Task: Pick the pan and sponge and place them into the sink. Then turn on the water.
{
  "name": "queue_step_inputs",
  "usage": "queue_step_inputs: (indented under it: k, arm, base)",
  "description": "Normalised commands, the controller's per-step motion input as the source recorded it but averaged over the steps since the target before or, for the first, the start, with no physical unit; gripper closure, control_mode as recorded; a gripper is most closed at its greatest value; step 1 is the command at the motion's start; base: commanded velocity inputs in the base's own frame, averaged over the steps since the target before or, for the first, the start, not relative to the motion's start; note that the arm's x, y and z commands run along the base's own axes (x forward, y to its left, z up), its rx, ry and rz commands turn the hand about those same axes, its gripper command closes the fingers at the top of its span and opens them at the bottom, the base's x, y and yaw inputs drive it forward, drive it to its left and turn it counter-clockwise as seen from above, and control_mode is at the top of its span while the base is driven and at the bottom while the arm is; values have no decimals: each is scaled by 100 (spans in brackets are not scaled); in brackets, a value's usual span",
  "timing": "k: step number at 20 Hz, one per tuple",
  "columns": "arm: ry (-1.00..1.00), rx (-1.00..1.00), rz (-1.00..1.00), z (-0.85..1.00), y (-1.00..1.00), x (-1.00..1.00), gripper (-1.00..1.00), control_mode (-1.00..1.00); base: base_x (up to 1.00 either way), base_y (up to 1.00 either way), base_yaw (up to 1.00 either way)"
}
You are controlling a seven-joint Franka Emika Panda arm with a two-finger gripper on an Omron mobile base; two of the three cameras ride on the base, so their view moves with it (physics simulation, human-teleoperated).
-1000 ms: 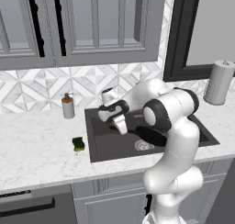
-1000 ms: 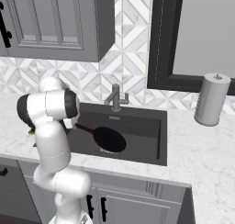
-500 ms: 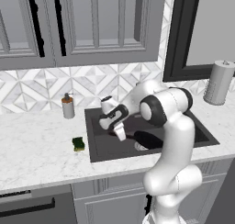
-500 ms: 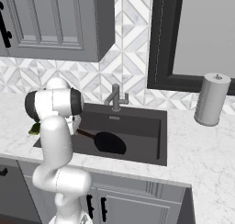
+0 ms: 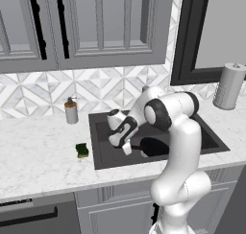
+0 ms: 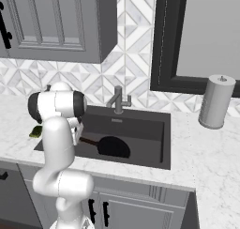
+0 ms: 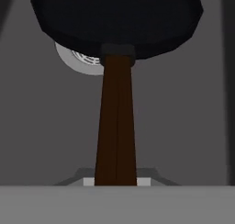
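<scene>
Hand view has the gripper (image 5: 126,149) clamped on the pan (image 7: 117,21) handle, pan low inside the sink (image 5: 103,156). Releasing from a height risks a bounce; the sponge (image 5: 82,150) waits on the bench (image 5: 38,156).

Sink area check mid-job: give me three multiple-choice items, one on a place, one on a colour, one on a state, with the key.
1. Where is the sponge?
A. on the counter beside the sink
B. in the basin
C. on the pan

2. What colour is the pan's handle?
A. silver
B. dark brown
C. red

3. What is the gripper doing?
A. open above the faucet
B. shut on the pan
C. shut on the sponge

Key: 1 A, it lies on marble beside the basin; 2 B, the hand view shows it brown; 3 B, the handle runs up from the fingers, the pan over the drain.
</scene>
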Motion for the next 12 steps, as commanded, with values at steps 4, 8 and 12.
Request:
queue_step_inputs:
  k: [4,8,12]
  arm:
    - [-2,7,0,-11,-7,29,100,-100]
    - [-2,6,0,-7,-5,33,100,-100]
    - [-3,2,1,-23,0,21,100,-100]
  base:
    - [0,0,0]
    - [0,0,0]
    - [0,0,0]
